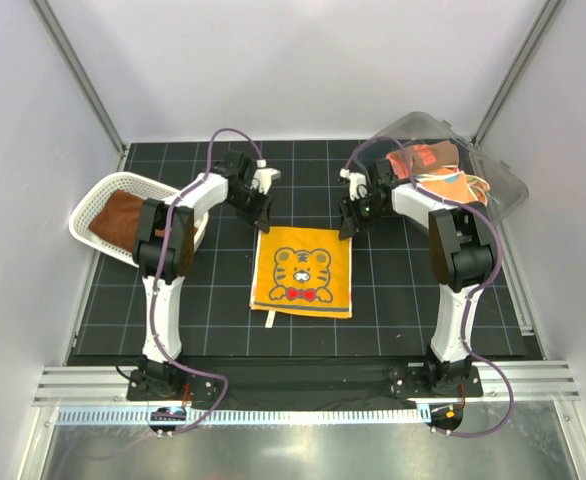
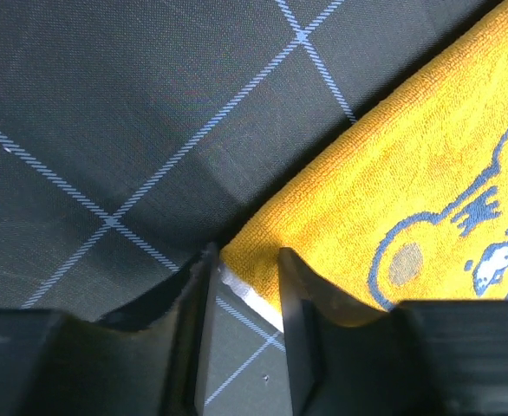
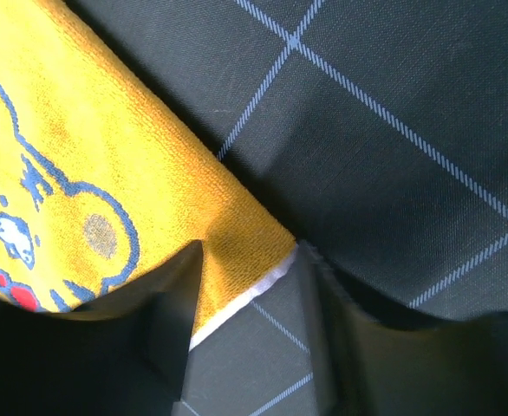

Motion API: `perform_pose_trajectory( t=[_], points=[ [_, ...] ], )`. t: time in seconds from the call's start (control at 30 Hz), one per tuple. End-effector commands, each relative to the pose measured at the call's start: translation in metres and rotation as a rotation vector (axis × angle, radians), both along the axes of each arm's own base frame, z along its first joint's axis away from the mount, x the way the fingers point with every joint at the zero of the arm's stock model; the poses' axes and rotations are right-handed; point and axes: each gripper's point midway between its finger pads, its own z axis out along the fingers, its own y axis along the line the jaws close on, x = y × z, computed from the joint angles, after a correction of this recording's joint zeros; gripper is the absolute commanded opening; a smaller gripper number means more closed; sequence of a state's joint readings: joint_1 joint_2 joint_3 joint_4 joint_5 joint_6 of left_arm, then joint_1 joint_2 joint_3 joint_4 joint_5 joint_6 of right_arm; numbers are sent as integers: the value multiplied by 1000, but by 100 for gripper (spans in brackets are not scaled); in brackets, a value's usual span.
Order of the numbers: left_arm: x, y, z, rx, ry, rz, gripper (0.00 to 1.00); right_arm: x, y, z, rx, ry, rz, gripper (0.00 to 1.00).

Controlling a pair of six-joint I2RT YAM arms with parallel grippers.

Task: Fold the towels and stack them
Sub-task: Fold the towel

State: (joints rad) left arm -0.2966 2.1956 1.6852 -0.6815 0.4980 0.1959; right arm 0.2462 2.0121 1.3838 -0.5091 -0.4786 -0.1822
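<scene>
A yellow towel (image 1: 303, 272) with a tiger picture lies flat on the black gridded mat. My left gripper (image 1: 261, 215) is down at its far left corner. In the left wrist view the towel (image 2: 410, 173) has that corner between the two fingers of the gripper (image 2: 245, 260), with a gap still showing. My right gripper (image 1: 348, 225) is at the far right corner. In the right wrist view its jaws (image 3: 250, 256) stand apart around the corner of the towel (image 3: 81, 156). A rust-brown towel (image 1: 123, 220) lies in the basket. More orange and blue towels (image 1: 433, 165) fill the bin.
A white mesh basket (image 1: 88, 215) stands at the left edge of the mat. A clear plastic bin (image 1: 498, 185) sits at the back right. White walls and metal posts close in the mat on three sides.
</scene>
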Motion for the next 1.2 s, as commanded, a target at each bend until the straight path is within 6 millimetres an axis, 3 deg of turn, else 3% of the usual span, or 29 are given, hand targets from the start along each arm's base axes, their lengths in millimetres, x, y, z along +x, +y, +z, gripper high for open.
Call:
perform_pose_trajectory(
  t=[0.0, 0.17, 0.33, 0.47, 0.57, 0.6, 0.63, 0.73, 0.77, 0.8, 0.93, 0.97, 1.0, 1.03, 1.17],
  points=[
    [2, 1, 0, -7, 4, -14, 34, 8, 4, 4, 20, -22, 14, 49],
    [4, 0, 4, -8, -5, -11, 1, 10, 3, 13, 23, -45, 2, 24],
    [11, 8, 21, 30, -61, 24, 0, 13, 2, 36, 24, -105, -20, 1],
    [12, 9, 41, 15, -88, 48, 0, 14, 5, 55, 32, -148, -26, 1],
    [13, 12, 76, 9, -160, 80, 0, 18, 8, 92, 23, -252, -53, 1],
    [15, 14, 87, 13, -186, 101, 0, 21, 5, 112, 18, -302, -87, 1],
    [13, 15, 113, -6, -242, 109, 0, 21, 6, 126, 23, -335, -96, 1],
    [10, 18, 154, -37, -328, 144, 0, 17, 4, 174, 52, -429, -147, 1],
    [3, 19, 180, -59, -380, 148, 0, 13, 3, 181, 57, -442, -151, 1],
    [-2, 20, 192, -72, -400, 150, 0, 6, 1, 203, 73, -487, -162, 1],
    [-43, 18, 235, -166, -439, 106, 0, -29, -7, 232, 88, -511, -171, 1],
    [-57, 14, 235, -199, -410, 79, 0, -39, -7, 231, 87, -500, -163, 1],
    [-72, 15, 249, -223, -430, 73, 0, -47, -8, 234, 92, -501, -159, 1],
    [-82, 13, 252, -242, -419, 62, 0, -57, -8, 237, 98, -505, -153, 1],
    [-138, -7, 263, -337, -363, 14, 0, -103, -3, 260, 221, -534, -145, 1]
  ],
)
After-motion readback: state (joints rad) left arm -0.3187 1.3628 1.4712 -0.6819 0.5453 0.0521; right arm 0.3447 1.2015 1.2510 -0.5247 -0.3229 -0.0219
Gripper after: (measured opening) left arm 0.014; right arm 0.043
